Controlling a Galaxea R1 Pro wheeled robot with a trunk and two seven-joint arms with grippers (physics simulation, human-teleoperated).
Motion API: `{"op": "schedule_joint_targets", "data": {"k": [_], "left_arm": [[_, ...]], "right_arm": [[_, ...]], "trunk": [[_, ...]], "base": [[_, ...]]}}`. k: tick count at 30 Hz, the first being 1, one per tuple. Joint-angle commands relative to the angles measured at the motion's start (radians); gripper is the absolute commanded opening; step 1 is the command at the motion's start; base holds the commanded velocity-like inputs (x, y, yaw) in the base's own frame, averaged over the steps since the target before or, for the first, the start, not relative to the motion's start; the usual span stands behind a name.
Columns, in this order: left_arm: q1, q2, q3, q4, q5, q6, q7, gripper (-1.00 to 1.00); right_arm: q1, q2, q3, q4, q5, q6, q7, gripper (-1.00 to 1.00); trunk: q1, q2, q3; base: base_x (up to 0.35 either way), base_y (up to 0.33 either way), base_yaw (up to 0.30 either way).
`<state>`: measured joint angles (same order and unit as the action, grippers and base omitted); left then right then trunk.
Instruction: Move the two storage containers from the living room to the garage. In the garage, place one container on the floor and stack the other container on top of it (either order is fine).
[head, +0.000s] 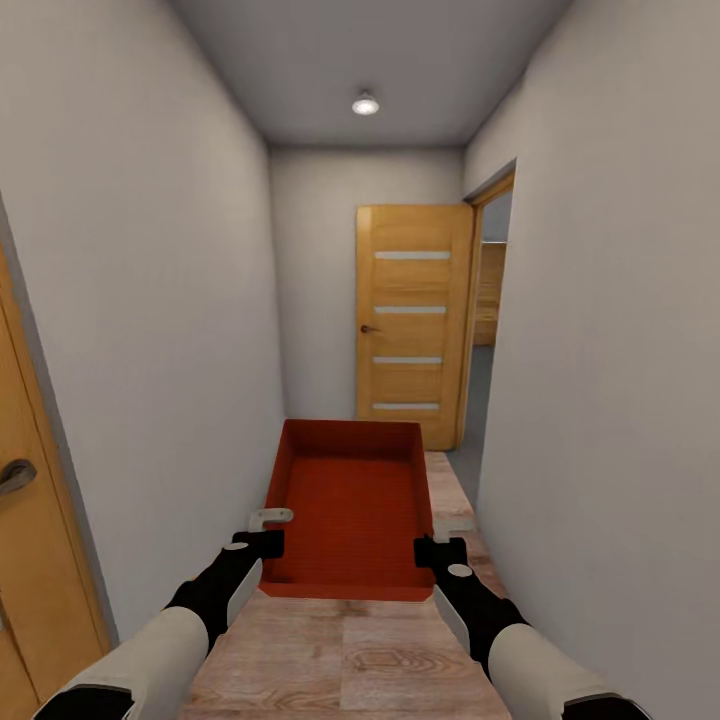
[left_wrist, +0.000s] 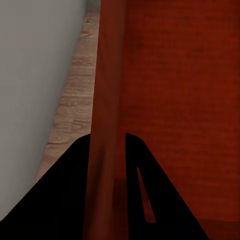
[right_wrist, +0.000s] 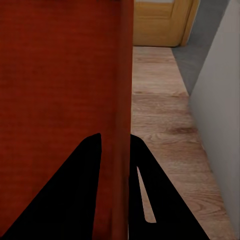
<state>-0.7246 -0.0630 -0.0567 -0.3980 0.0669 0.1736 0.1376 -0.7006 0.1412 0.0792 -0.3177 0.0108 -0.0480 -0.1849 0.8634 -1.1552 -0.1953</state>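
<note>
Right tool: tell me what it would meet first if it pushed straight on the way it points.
The right tool, clamped on the container wall, points down the hallway; past the wall, probably the open wooden door, though depth is unclear.

Both arms reach forward, roughly parallel, white forearms into black wrists. Left pincer (head: 268, 535) closed on the left wall of the storage container (head: 350, 500), one finger (left_wrist: 65, 195) outside, one inside. Right pincer (head: 440, 540) clamped on the right wall likewise. Container carried level between them.
</note>
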Motion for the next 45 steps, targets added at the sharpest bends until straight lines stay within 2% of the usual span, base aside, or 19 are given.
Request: {"op": "schedule_joint_targets", "data": {"k": [1, 45], "left_arm": [[-0.001, 0.002, 0.023, -0.005, -0.015, -0.019, 0.083, -1.0], [-0.001, 0.002, 0.023, -0.005, -0.015, -0.02, 0.083, -1.0]], "right_arm": [[0.0, -0.04, -0.013, 0.003, -0.005, -0.003, -0.082, -1.0], [0.0, -0.041, -0.013, 0.003, -0.005, -0.005, -0.082, -1.0]], "trunk": [[0.001, -0.001, -0.001], [0.001, -0.001, -0.001]], "base": [[0.323, 0.0, 0.0], [0.323, 0.0, 0.0]]}}
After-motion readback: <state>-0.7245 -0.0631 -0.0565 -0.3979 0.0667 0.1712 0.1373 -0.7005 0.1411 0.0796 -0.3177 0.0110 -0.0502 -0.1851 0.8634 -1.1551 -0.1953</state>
